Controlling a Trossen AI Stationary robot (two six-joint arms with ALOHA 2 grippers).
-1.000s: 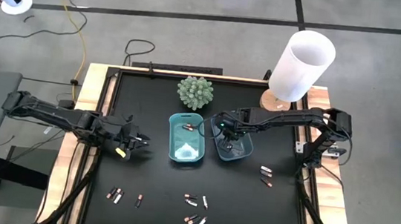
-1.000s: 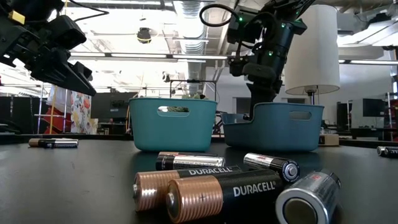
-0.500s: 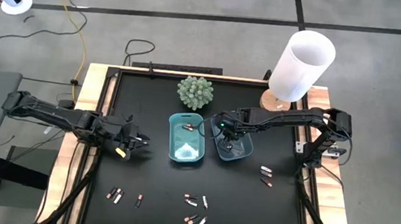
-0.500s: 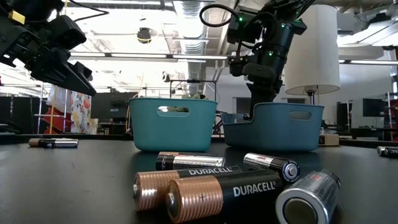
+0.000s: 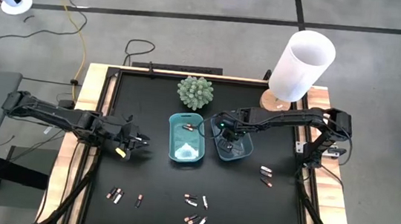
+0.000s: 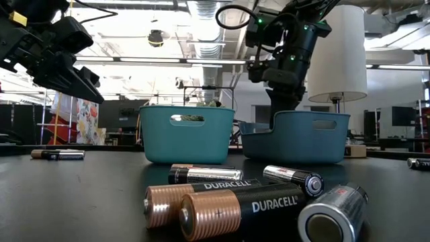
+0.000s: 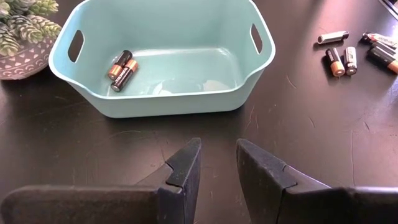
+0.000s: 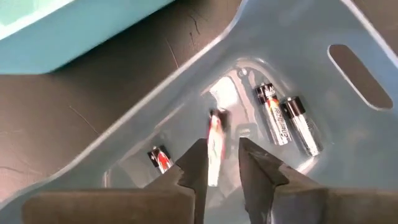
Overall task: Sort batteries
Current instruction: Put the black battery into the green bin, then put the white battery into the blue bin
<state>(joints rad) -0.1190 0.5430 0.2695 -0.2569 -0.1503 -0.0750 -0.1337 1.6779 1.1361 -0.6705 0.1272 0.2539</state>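
The right gripper (image 8: 219, 163) is hanging over the right tray (image 5: 243, 154), fingers parting to drop a silvery battery (image 8: 214, 146) among its kind, while the left gripper (image 7: 216, 163) is waiting empty, fingers apart.

Two trays (image 5: 186, 140) side by side – loose batteries (image 5: 195, 209) in front
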